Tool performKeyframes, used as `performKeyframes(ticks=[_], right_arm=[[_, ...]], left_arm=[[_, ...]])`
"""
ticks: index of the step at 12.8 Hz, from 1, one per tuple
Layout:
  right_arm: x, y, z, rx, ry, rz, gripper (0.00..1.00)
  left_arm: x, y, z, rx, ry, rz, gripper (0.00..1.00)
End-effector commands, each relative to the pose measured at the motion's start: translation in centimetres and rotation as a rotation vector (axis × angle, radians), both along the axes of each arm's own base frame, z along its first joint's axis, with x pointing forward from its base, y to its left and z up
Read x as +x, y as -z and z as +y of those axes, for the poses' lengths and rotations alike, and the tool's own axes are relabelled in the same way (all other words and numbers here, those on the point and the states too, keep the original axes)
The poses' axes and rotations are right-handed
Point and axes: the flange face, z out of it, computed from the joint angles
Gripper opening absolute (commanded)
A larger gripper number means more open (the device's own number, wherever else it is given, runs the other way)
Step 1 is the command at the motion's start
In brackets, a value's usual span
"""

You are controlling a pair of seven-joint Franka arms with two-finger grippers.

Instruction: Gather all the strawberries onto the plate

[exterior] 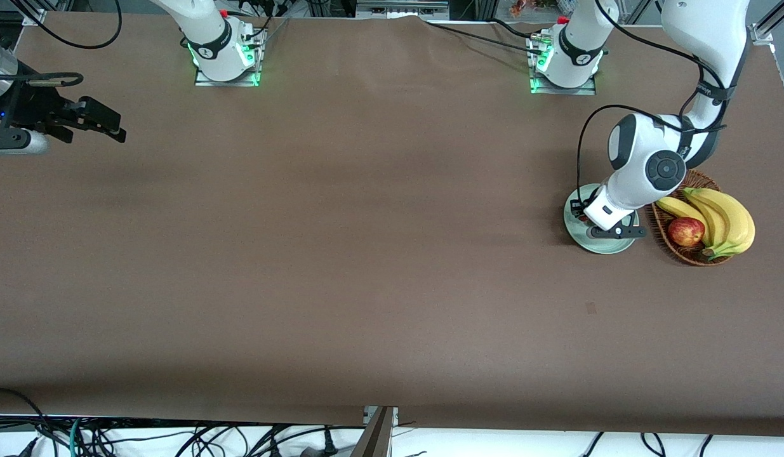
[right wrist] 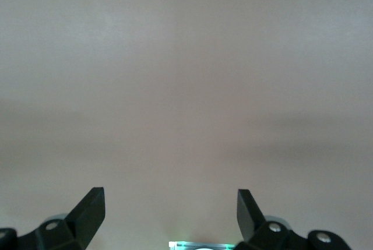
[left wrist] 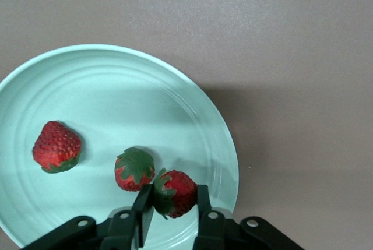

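Note:
The pale mint-green plate [exterior: 611, 244] [left wrist: 128, 104] lies toward the left arm's end of the table, beside the basket. In the left wrist view, three strawberries lie on it: one apart [left wrist: 56, 147], one with its leafy cap up [left wrist: 134, 169], and one [left wrist: 176, 192] between my left gripper's fingers. My left gripper [left wrist: 173, 194] [exterior: 581, 212] is low over the plate, partly open and still opening, with a finger on either side of that strawberry. The left wrist hides most of the plate in the front view. My right gripper [exterior: 96, 135] [right wrist: 171, 200] waits open and empty above bare table at the right arm's end.
A brown wicker basket [exterior: 684, 254] stands right beside the plate, at the table's end, holding a red apple [exterior: 685, 231] and bananas [exterior: 725, 219]. The brown cloth covers the whole table.

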Motion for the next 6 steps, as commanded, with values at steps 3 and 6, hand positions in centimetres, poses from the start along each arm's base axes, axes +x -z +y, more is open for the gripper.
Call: performKeyframes(ticks=[3,6], right_arm=[[0.4,0.1,0.4,-0.035,-0.014,0.010,1.00],[0.2,0.0,1.6,-0.032,-0.037,0.011,1.00]], left_arm=[[2.9,-6.5,-0.2,-0.028,0.027,-0.056,1.00],[5.0,-13.9,-0.4,-0.033,0.041,-0.062,1.00]])
